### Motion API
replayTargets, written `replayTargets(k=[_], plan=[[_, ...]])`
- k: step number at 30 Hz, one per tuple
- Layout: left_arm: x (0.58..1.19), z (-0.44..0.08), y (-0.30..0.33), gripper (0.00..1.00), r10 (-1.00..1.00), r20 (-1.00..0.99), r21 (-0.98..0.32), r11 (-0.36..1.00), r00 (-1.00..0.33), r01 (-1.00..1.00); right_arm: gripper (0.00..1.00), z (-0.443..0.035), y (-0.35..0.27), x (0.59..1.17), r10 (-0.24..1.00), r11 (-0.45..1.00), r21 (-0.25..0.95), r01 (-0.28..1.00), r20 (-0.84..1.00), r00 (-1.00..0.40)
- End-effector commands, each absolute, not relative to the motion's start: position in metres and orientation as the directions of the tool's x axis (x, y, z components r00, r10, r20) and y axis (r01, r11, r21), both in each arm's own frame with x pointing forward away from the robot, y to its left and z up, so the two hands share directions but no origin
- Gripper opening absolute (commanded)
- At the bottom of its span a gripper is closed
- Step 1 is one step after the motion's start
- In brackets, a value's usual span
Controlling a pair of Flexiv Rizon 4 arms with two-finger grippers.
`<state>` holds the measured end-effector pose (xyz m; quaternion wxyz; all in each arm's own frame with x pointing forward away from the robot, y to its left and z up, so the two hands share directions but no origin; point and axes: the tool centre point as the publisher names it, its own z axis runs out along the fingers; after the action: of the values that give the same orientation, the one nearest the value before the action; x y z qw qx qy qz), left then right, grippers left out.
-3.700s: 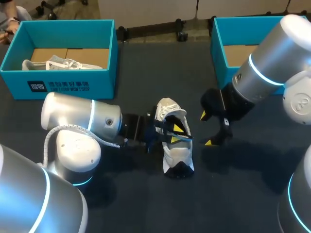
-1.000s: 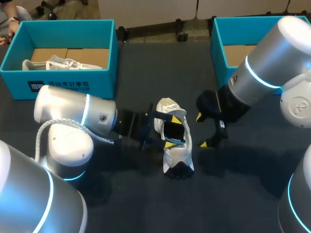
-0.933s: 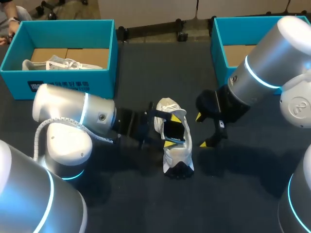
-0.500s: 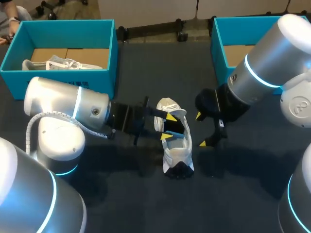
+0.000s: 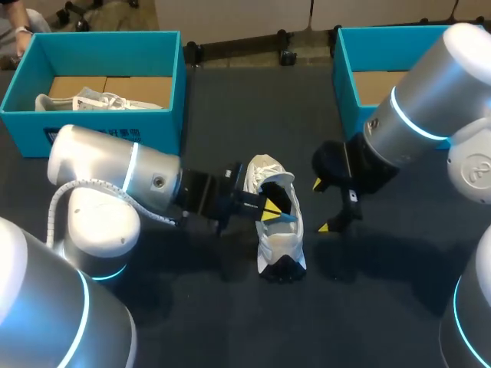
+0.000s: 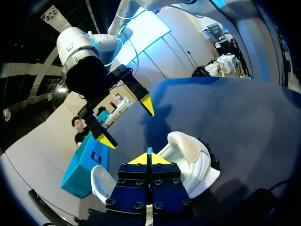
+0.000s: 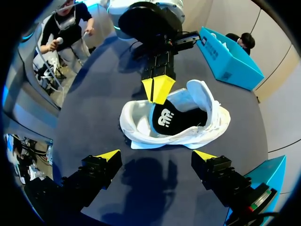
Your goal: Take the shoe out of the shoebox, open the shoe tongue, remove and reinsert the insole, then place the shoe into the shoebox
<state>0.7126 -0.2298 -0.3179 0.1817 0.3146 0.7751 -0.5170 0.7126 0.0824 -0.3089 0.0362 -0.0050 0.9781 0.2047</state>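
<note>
Since the earliest frame my left gripper [image 5: 268, 212] has gone from two spread tips inside the shoe [image 5: 280, 239] to tips pressed together at its opening. The left arm, which had drawn back half a second ago, has edged toward the shoe again. Right gripper [image 5: 321, 205]: hardly shifted.

Step in hand, as I judge it: the insole part. Shoe is out of its box and the mouth gapes wide.
- Left gripper: clenched, a thin blue sliver between the tips. I take that for the edge of the insole [image 7: 176, 117], so it is grasping the insole at its heel end.
- Right gripper: released, fingers spread wide, hovering just beside the shoe, touching nothing.

Next move calls for a slow lift along the shoe's length so the insole peels out, not the shoe with it. The right gripper may need to pin the shoe down.

Shoe:
- pale, silvery-white trainer, dark at the heel
- stands on its sole mid-tabletop [image 5: 230, 322], between the two grippers, well apart from both blue boxes
- black insole with a white mark, mostly seated inside.
</note>
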Motion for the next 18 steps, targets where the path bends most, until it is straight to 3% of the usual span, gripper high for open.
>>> replayTargets(k=[1, 8, 9, 10, 12, 14, 18], plan=[[0.711, -0.32, -0.236, 0.0, 0.296, -0.605, -0.69, 0.268, -0.739, 0.672, 1.0, -0.308, 0.081, 0.709, 0.009, 0.916, 0.4, -0.024, -0.079, -0.997], [0.703, -0.322, -0.236, 0.0, 0.305, -0.586, -0.705, 0.265, -0.751, 0.658, 1.0, -0.309, 0.081, 0.708, 0.01, 0.915, 0.402, -0.022, -0.079, -0.997], [0.702, -0.322, -0.236, 0.14, 0.306, -0.586, -0.705, 0.265, -0.751, 0.658, 1.0, -0.309, 0.081, 0.708, 0.01, 0.915, 0.402, -0.023, -0.079, -0.997], [0.701, -0.32, -0.235, 0.44, 0.304, -0.589, -0.705, 0.259, -0.749, 0.66, 1.0, -0.309, 0.081, 0.708, 0.01, 0.915, 0.402, -0.022, -0.078, -0.997], [0.701, -0.317, -0.232, 0.65, 0.304, -0.592, -0.703, 0.259, -0.746, 0.663, 1.0, -0.309, 0.081, 0.708, 0.011, 0.915, 0.402, -0.022, -0.078, -0.997], [0.702, -0.314, -0.23, 0.78, 0.305, -0.596, -0.699, 0.259, -0.743, 0.667, 1.0, -0.309, 0.082, 0.707, 0.011, 0.915, 0.403, -0.022, -0.078, -0.997], [0.707, -0.303, -0.224, 0.8, 0.308, -0.605, -0.689, 0.26, -0.734, 0.677, 1.0, -0.307, 0.082, 0.706, 0.009, 0.916, 0.401, -0.023, -0.078, -0.997]])
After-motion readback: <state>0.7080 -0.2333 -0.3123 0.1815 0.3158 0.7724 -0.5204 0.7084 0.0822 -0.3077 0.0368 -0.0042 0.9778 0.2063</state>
